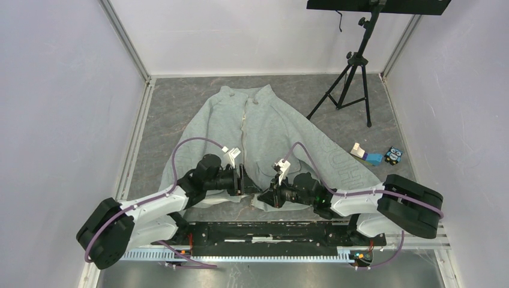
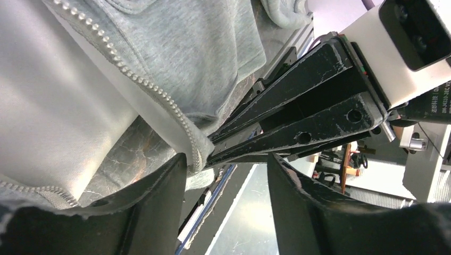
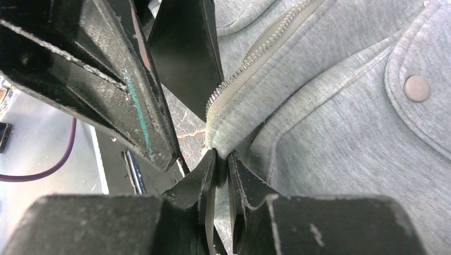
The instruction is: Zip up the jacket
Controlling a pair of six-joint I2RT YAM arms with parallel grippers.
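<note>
The light grey fleece jacket [image 1: 270, 129] lies flat on the table, collar at the far side, its pale zipper [image 1: 244, 123] running down the middle. Both grippers meet at the centre of the near hem. My right gripper [image 1: 266, 195] is shut on the bottom hem corner of one front panel beside the zipper teeth [image 3: 250, 61]; the pinch shows in the right wrist view [image 3: 219, 155]. My left gripper [image 1: 243, 180] is open in the left wrist view [image 2: 226, 162]. The other panel's hem corner [image 2: 194, 154] lies against its left finger [image 2: 154, 207], not clamped.
A black tripod [image 1: 353, 69] stands at the back right. Small white and blue objects [image 1: 366, 155] and a dark toy [image 1: 393, 156] lie right of the jacket. The arms' mounting rail [image 1: 270, 231] runs along the near edge. White walls enclose the table.
</note>
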